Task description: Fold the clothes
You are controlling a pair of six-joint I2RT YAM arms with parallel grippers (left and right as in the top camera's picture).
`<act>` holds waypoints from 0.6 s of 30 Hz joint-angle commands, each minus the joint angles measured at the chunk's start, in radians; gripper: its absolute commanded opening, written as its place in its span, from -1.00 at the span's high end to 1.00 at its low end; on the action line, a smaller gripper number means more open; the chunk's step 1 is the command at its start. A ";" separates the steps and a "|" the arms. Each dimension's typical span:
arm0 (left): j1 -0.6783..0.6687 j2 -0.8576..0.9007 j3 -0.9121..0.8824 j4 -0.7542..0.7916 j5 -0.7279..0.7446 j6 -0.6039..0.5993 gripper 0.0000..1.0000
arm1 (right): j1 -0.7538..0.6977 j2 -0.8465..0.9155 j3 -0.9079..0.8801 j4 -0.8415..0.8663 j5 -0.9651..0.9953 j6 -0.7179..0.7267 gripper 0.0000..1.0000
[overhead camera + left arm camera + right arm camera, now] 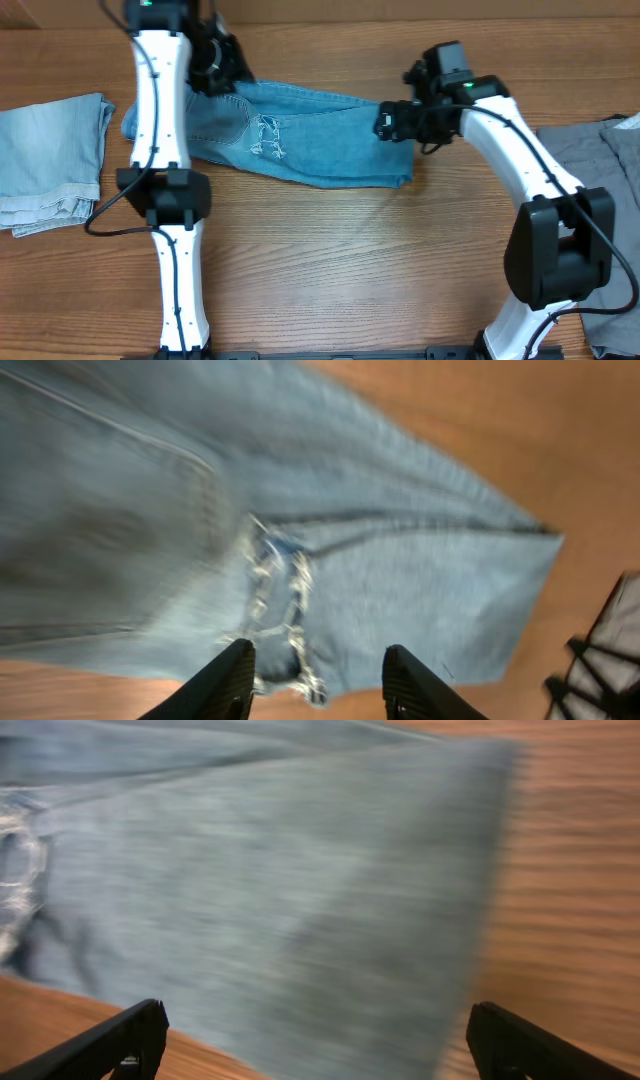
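Observation:
The light-blue jeans (300,140) lie folded lengthwise across the back middle of the wooden table, with a frayed white rip (268,138) near their middle. My left gripper (215,65) hovers over their back edge near the middle, open and empty; its wrist view shows the rip (285,595) just past the fingers (315,680). My right gripper (392,120) hovers over the jeans' right end, open wide and empty; its blurred wrist view shows the denim hem (300,900) between the fingers (315,1040).
A folded paler denim garment (50,160) lies at the left edge. Grey trousers (600,170) lie at the right edge, partly under my right arm.

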 commanded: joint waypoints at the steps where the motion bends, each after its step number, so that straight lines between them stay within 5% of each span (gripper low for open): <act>1: -0.048 -0.007 -0.134 -0.005 0.037 0.000 -0.03 | -0.053 -0.018 0.006 -0.036 0.010 -0.052 -1.00; 10: -0.052 -0.007 -0.292 -0.005 -0.050 -0.031 -0.01 | -0.079 -0.017 0.006 -0.038 0.011 -0.056 -1.00; 18: -0.081 -0.005 -0.346 0.018 -0.121 -0.046 -0.47 | -0.079 -0.016 0.006 -0.036 0.011 -0.055 -1.00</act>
